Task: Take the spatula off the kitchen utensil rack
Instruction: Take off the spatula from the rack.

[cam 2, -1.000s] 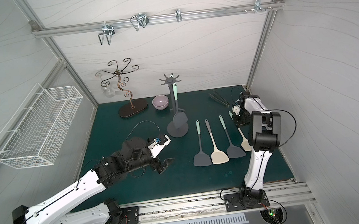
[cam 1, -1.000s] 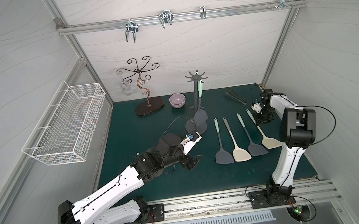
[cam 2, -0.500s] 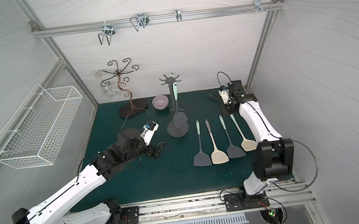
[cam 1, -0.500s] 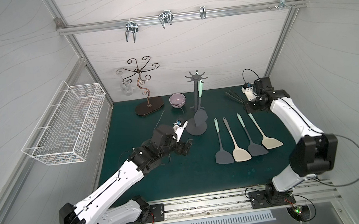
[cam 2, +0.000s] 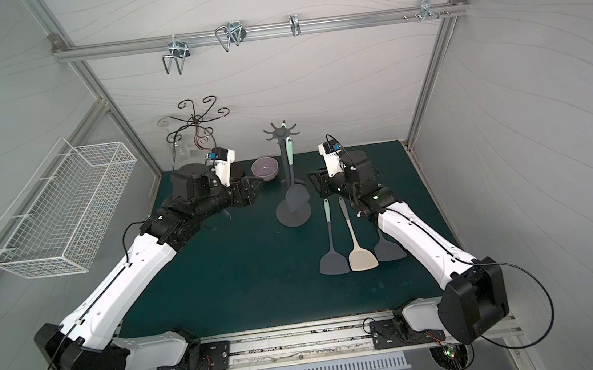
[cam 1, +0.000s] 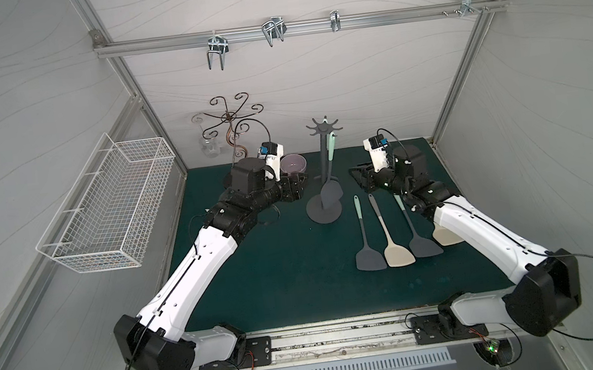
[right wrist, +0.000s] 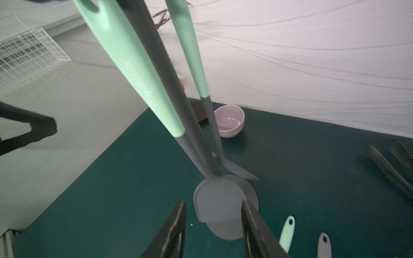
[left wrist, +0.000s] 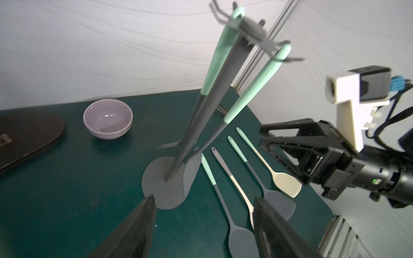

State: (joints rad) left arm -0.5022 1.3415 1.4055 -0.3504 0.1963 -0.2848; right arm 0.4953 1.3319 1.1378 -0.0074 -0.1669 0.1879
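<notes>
On the matte dark grey kitchen utensil rack [cam 1: 319, 215] hangs a mint-handled grey spatula [cam 1: 330, 191]. The left fingers [left wrist: 138, 225] and right fingers [right wrist: 174, 230], either side of this rack, are released, grasping nothing.

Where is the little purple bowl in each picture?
In a top view: bowl at the back, beside the left arm.
In a top view: bowl left of the kitchen utensil rack.
Left wrist: bowl beside the rack.
Right wrist: bowl behind the rack.
Landmark: kitchen utensil rack.
</notes>
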